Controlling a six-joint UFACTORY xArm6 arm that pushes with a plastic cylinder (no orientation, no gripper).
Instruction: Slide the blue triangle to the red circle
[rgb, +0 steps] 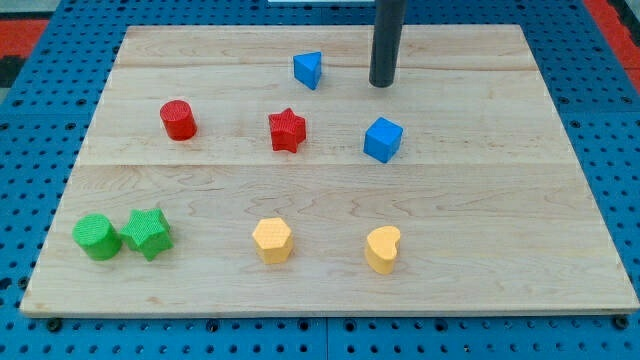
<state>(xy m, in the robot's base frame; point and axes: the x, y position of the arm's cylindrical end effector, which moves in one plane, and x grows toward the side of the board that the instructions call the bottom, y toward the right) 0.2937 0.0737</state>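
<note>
Wooden table (330, 290) over blue pegboard, and you're looking at a push that hasn't landed yet. Your tip (381, 84) sits in the upper middle of the frame, to the right of the blue triangle (308, 69) and clear of it, touching no block. No gripper on this rig, so nothing parts or closes; it's a bare rod, holding nothing. Below the tip, the blue cube (383, 139) sits apart. The red star (287, 130) lies centre frame, below the triangle. The red circle (178, 119) waits at upper left, well apart from the triangle, so by my read the whole slide is left to do. Along the lower edge: green cylinder (96, 237) and green star (148, 232) side by side at lower left, yellow hexagon (272, 240) and yellow heart (383, 248) further right.
</note>
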